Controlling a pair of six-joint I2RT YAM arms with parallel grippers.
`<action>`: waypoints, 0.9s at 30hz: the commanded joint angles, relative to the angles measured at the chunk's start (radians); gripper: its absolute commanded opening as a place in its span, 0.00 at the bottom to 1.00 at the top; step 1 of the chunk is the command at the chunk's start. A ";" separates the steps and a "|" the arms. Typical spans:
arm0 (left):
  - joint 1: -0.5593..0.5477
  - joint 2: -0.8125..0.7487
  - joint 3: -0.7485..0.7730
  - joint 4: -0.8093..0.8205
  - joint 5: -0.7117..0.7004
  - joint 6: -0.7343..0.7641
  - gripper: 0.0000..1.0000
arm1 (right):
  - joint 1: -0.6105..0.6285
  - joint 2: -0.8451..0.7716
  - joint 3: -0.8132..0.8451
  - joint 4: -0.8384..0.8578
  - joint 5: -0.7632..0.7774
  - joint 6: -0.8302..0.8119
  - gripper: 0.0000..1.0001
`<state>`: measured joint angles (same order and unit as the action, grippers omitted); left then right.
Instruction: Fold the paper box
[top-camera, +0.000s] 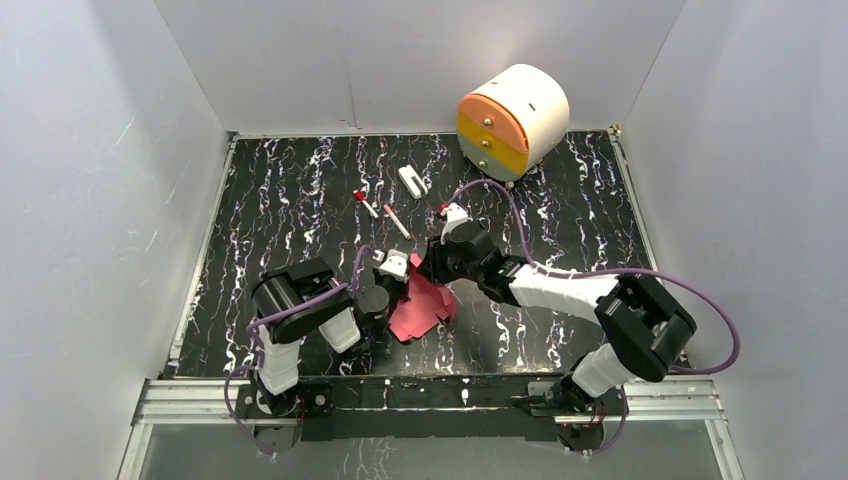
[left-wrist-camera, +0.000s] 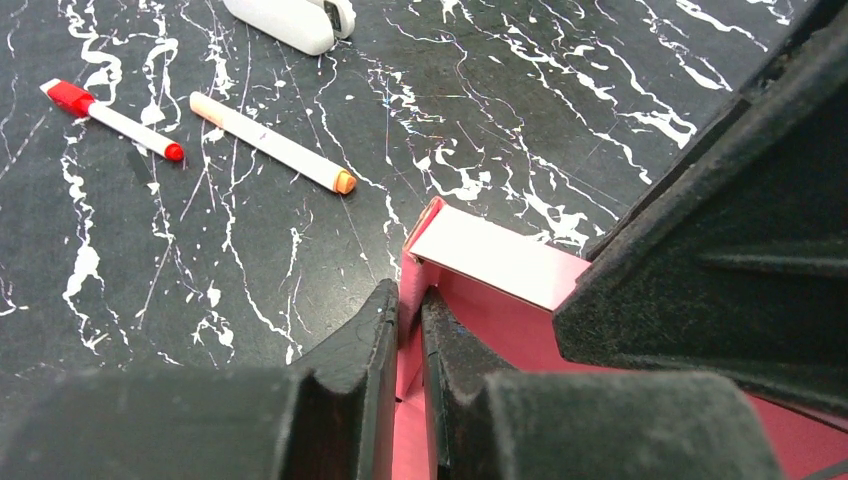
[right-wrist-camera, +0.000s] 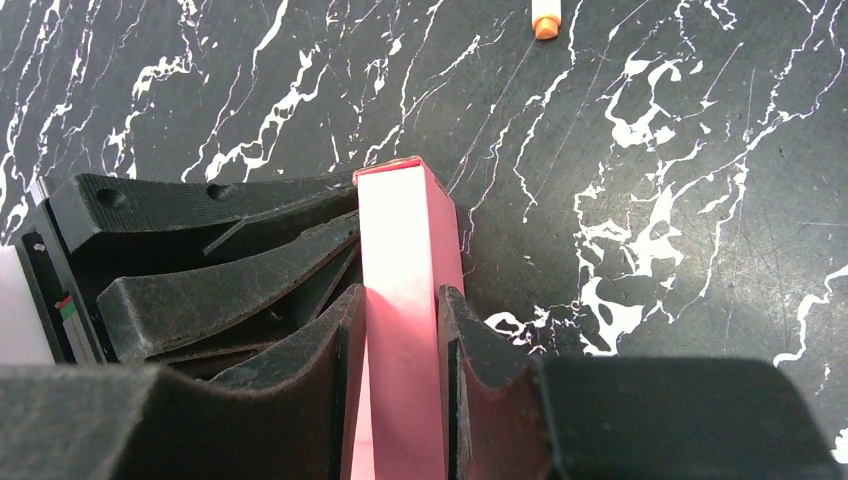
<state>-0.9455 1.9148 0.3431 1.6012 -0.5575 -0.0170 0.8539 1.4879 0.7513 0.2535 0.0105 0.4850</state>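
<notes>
No lettering, label or number can be read on the paper box (top-camera: 422, 306) or elsewhere.

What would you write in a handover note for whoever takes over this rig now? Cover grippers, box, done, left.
Left gripper: shut on a thin upright wall of the paper box.
Right gripper: shut on a folded-up flap of the same box.
Box: on the table, between the arms.
Done: one side raised.
Left: remaining flaps look unfolded; box not closed.
</notes>
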 joint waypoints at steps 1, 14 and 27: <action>0.018 -0.011 0.003 0.200 -0.067 -0.106 0.00 | 0.038 0.005 0.065 -0.039 -0.064 -0.008 0.30; 0.047 0.019 0.068 0.200 -0.155 -0.110 0.00 | 0.046 0.037 0.143 -0.131 -0.040 -0.102 0.30; 0.061 0.085 0.025 0.201 0.027 -0.104 0.00 | 0.048 0.013 0.135 -0.121 0.032 -0.156 0.30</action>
<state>-0.9070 1.9545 0.3847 1.6039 -0.5518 -0.1307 0.8715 1.5394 0.8623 0.1387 0.0818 0.3374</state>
